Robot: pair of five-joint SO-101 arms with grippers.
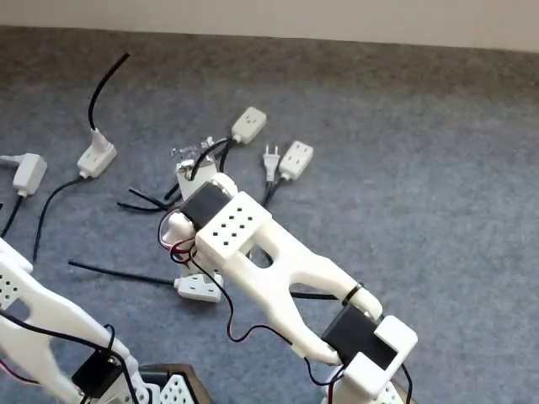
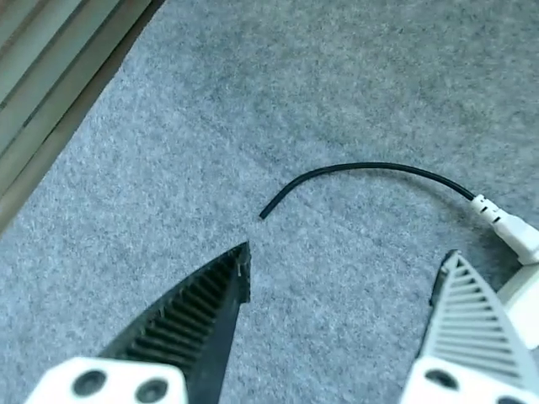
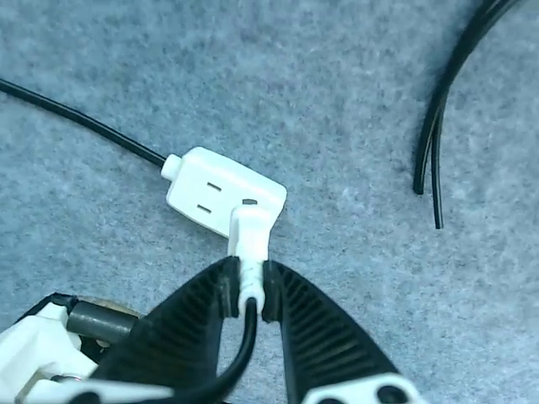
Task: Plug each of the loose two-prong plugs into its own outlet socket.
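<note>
Right hand [image 3: 248, 273], lower centre of the right wrist view: clenched on the white plug [image 3: 250, 240], gripping the rear of its body just ahead of the cord [image 3: 244, 345].
Plug nose touches the near edge of the white socket block [image 3: 221, 187]. Prongs hidden, so cannot tell how far it is seated.
Judged: the plug is light, hard and smooth, best held by its flat sides. The block lies loose on the table [image 3: 354, 101] and is likely to skid under a push.
Right arm stretched low and forward.
Left hand [image 2: 347, 250]: released, spread wide over bare table, with a black cord [image 2: 362, 168] beyond.
</note>
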